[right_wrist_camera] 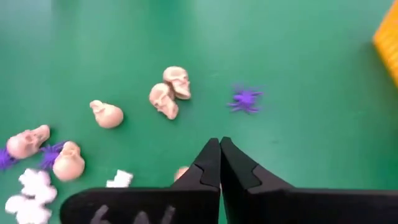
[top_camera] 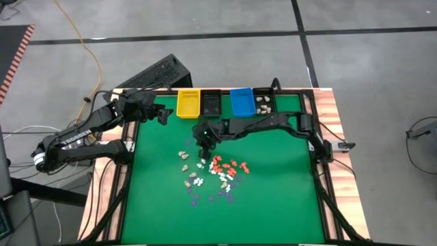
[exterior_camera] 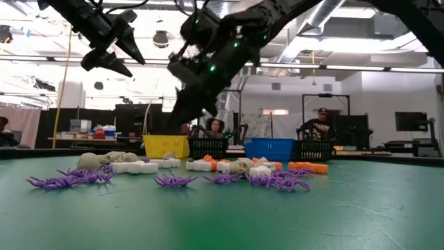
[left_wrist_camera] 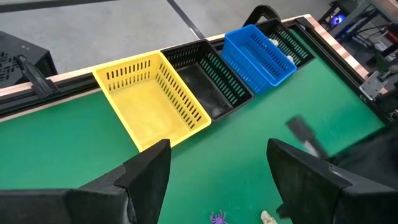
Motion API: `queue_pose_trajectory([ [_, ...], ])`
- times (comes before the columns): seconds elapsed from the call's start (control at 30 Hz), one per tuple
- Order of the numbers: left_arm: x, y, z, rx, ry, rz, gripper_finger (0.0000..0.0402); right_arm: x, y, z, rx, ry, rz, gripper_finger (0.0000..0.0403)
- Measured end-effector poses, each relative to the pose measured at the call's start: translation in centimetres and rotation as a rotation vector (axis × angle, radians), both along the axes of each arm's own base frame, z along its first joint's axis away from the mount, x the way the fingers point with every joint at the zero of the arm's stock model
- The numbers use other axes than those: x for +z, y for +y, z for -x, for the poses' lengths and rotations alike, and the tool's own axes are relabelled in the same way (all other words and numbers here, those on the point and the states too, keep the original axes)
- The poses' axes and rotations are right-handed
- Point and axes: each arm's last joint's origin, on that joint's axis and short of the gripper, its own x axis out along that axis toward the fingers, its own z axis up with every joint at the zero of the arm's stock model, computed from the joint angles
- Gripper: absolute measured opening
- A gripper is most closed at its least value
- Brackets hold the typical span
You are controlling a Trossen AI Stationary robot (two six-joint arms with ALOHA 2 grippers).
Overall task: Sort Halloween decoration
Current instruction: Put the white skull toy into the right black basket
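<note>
right gripper (right_wrist_camera: 219,163) fingers pressed together, empty, above skulls (right_wrist_camera: 170,93); left gripper (left_wrist_camera: 217,168) fingers spread.

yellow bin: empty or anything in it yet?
Empty. The left wrist view looks straight into the yellow bin and shows only its bare yellow floor; the high view shows nothing in it either.
</note>
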Motion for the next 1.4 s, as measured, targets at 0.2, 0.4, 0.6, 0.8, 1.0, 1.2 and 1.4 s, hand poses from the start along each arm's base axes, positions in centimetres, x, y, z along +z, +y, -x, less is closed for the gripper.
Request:
queue_pose_trajectory([
  [0.2, 0.0, 0.0, 0.0, 0.011, 0.003, -0.005, 0.0256, 0.6, 0.3, 0.3, 0.22, -0.019, 0.069, 0.0061],
  [0.4, 0.0, 0.0, 0.0, 0.019, 0.006, -0.007, 0.0256, -1.4, 1.5, -0.5, 0.304, -0.014, 0.081, 0.0167],
  [0.6, -0.4, 0.1, 0.0, 0.024, 0.031, 0.019, 0.0256, -3.7, 1.1, -1.5, 0.275, -0.018, 0.073, 0.0236],
  [0.8, -0.6, 0.0, 0.0, 0.025, 0.054, 0.038, 0.0256, -5.8, 0.5, -1.2, 0.268, 0.078, 0.031, 0.0221],
  [1.0, -0.6, 0.0, 0.0, 0.026, 0.05, 0.039, 0.0256, -6.9, 0.3, -1.3, 0.257, 0.103, 0.017, 0.0198],
  [1.2, -0.6, 0.0, 0.0, 0.027, 0.05, 0.039, 0.0256, -7.1, 0.4, -1.1, 0.257, 0.126, 0.019, 0.0134],
  [1.4, -0.6, 0.0, 0.0, 0.026, 0.051, 0.038, 0.0256, -7.1, 0.3, -1.1, 0.251, 0.127, 0.017, 0.0102],
])
